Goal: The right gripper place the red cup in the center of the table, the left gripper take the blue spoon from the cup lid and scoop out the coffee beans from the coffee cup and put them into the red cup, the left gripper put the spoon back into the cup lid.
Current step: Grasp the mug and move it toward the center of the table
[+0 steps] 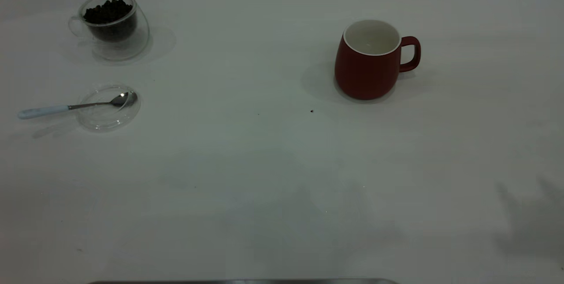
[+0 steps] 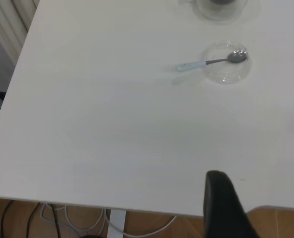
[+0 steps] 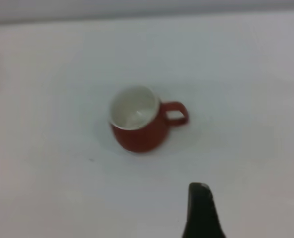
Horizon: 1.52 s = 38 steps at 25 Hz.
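The red cup [image 1: 369, 61] stands upright and empty on the table [image 1: 282, 178], right of the middle, handle to the right; it also shows in the right wrist view [image 3: 137, 124]. The coffee cup [image 1: 112, 26], with coffee beans [image 1: 108, 11] heaped inside, stands at the far left. The blue spoon [image 1: 66, 108] lies with its bowl in the cup lid [image 1: 108, 108], in front of the coffee cup; both show in the left wrist view [image 2: 206, 62]. My left gripper [image 2: 261, 198] is open and empty over the table's near edge. Of my right gripper one finger [image 3: 201, 210] shows, nothing against it, short of the red cup.
A single dark bean [image 1: 312, 111] lies on the table in front of the red cup. The coffee cup's upper part is cut off at the edge of the left wrist view [image 2: 221, 7]. Neither arm shows in the exterior view.
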Each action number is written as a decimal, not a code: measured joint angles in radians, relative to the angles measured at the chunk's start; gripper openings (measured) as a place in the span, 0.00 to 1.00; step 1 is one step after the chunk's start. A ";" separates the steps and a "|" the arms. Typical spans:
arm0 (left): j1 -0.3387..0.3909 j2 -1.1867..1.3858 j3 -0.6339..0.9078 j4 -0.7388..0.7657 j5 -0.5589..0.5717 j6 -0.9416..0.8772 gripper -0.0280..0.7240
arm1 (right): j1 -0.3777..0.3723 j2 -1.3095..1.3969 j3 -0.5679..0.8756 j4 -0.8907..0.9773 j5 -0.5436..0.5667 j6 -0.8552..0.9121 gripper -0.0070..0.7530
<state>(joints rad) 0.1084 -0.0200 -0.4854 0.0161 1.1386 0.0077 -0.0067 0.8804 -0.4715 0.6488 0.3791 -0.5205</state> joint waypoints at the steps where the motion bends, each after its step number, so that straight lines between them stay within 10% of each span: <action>1: 0.000 0.000 0.000 0.000 0.000 0.000 0.62 | 0.000 0.061 -0.009 0.026 -0.027 -0.023 0.75; 14: 0.000 0.000 0.000 0.000 0.000 0.000 0.62 | 0.000 0.746 -0.345 0.263 -0.020 -0.327 0.75; 38: 0.000 0.000 0.000 0.000 0.000 0.000 0.62 | -0.005 1.371 -0.811 0.341 0.029 -0.371 0.75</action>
<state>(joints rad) 0.1084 -0.0200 -0.4854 0.0161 1.1386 0.0077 -0.0116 2.2516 -1.2827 0.9896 0.4085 -0.8916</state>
